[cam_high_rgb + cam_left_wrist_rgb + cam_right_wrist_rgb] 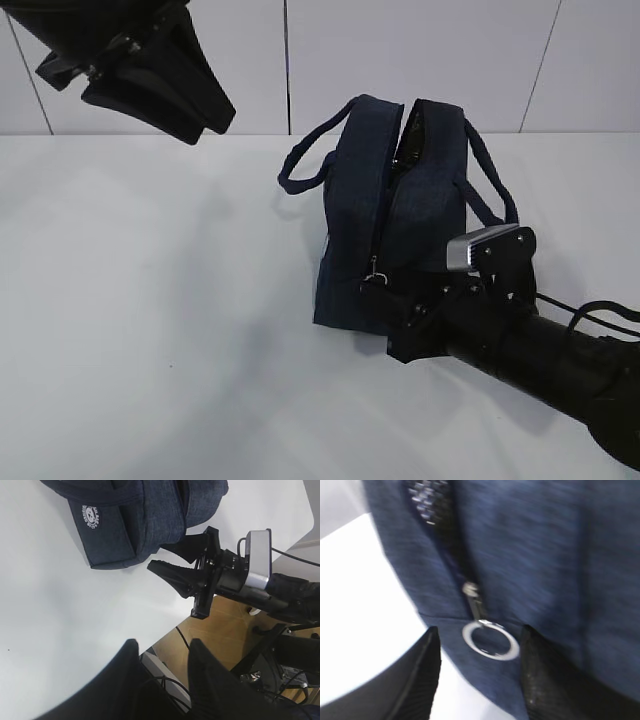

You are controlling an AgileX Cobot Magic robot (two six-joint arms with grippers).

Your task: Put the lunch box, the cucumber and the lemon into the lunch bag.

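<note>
A white worktop (pixel 150 330) meets pale wall panels (pixel 420 60). The bag (pixel 400 210) stands mid-worktop, top unzipped. The right hand (pixel 480 675) is released, straddling its ring pull (pixel 490 640); the left hand (pixel 165 85) is released, raised.

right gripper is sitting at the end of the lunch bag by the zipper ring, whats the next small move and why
Probably ease the right gripper forward and close on the ring pull. Its jaws stand open on either side of the ring without holding it, and the lunch bag gapes only at the top, so the zipper likely needs working. The left gripper hangs empty, away from the bag.
</note>
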